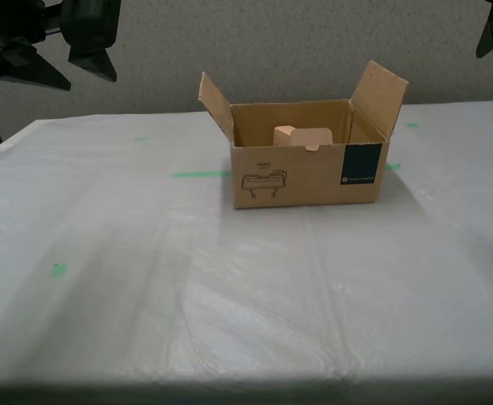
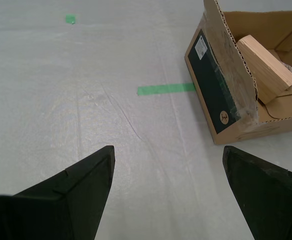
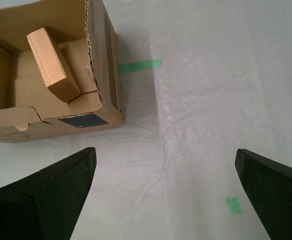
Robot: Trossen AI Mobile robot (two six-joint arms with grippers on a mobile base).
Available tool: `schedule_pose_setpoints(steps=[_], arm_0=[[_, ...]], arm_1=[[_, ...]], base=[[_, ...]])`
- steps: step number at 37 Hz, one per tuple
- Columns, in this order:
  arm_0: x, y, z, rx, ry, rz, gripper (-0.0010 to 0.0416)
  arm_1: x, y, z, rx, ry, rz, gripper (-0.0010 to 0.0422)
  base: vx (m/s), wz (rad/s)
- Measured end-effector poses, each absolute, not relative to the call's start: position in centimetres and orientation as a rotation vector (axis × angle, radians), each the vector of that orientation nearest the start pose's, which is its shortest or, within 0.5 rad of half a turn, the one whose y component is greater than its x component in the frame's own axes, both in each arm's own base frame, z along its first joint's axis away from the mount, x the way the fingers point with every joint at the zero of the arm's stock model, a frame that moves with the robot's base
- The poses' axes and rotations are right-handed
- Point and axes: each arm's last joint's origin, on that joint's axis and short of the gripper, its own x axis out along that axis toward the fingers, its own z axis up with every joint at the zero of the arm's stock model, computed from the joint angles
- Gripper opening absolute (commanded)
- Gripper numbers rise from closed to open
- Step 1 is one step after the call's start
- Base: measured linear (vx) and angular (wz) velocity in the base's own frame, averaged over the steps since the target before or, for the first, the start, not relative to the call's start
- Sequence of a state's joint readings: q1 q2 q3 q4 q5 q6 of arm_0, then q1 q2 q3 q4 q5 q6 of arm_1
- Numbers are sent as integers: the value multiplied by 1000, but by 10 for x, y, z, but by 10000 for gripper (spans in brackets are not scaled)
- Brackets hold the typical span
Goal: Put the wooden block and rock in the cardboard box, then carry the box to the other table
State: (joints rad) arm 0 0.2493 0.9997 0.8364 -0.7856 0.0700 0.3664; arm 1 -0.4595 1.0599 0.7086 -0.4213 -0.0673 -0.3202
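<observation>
The cardboard box (image 1: 290, 179) stands with both side flaps up on the other table (image 1: 246, 295), a wrinkled whitish film surface. The wooden block (image 1: 302, 135) leans tilted inside it, as both wrist views show (image 2: 264, 67) (image 3: 52, 65). The rock (image 2: 291, 68) shows only in the second wrist view, a pinkish lump beside the block. My second gripper (image 2: 168, 148) hangs open over bare film on the box's exterior-view-left side, apart from it. My first gripper (image 3: 165, 150) is open too, empty, above the film on the box's other side. Dark fingers (image 1: 86, 46) sit high in the exterior view's top corners.
Green tape strips (image 1: 201, 175) (image 3: 140, 65) lie on the film against both sides of the box, and small green marks (image 1: 58, 270) (image 2: 70, 19) (image 3: 233, 205) lie farther out. A grey wall (image 1: 272, 42) backs the table. Its near edge (image 1: 246, 384) runs along the exterior view's bottom.
</observation>
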Motion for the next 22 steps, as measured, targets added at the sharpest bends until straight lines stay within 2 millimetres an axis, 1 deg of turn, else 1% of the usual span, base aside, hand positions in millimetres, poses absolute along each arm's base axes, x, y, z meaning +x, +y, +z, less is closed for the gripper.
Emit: schedule_pose_setpoints(steps=[22], arm_0=[[180,44,266,188,953,-8,387]], arm_1=[[190,-92,238,-99,799,-248,293]], base=[[0,0]])
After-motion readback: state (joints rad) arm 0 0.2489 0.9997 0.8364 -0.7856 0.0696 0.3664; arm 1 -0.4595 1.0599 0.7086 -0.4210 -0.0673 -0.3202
